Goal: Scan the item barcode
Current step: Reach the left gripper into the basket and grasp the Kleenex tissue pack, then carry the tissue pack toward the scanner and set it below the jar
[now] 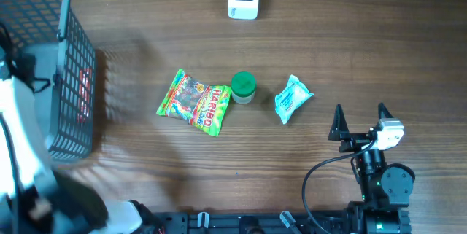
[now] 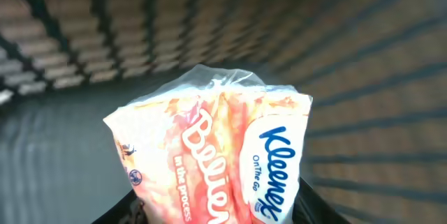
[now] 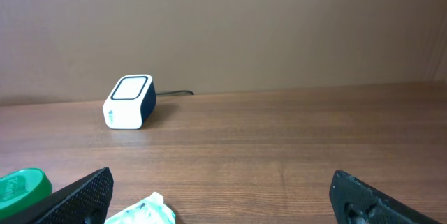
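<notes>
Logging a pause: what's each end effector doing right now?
Left end effector: closed on the Kleenex tissue pack.
Right end effector: open, holding nothing.

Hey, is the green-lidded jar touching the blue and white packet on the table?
Apart. The overhead view shows a clear gap between the green-lidded jar and the blue and white packet.

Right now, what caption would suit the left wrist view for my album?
Left gripper holding a Kleenex pack inside the basket.
</notes>
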{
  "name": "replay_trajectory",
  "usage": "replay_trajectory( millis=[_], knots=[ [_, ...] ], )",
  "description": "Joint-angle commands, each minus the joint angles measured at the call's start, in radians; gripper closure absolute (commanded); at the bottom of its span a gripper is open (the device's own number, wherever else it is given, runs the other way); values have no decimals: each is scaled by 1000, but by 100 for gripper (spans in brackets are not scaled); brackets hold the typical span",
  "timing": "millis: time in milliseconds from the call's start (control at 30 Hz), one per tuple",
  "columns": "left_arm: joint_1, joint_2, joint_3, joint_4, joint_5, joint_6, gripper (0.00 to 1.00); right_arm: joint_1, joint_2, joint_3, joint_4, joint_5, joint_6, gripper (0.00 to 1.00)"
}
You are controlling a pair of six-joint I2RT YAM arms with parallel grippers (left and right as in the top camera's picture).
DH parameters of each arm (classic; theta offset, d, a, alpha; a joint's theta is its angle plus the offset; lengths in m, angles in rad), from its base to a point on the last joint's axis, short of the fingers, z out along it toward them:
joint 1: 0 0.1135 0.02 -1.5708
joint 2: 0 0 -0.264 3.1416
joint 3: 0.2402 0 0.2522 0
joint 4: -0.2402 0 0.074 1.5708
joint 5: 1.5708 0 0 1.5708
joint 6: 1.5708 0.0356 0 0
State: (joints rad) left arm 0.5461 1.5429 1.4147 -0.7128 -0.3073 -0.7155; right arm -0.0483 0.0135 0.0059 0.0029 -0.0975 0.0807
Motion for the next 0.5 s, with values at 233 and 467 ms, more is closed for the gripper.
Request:
replay_trajectory(
  millis=[233,467],
  knots=[
    [-510,-397,40,-105,187,-78,57,5,-6,-1,3,-15,-10,0],
    [-970,-101,-23,-148,187,-183,60,5,-6,-1,3,-15,-10,0]
  ],
)
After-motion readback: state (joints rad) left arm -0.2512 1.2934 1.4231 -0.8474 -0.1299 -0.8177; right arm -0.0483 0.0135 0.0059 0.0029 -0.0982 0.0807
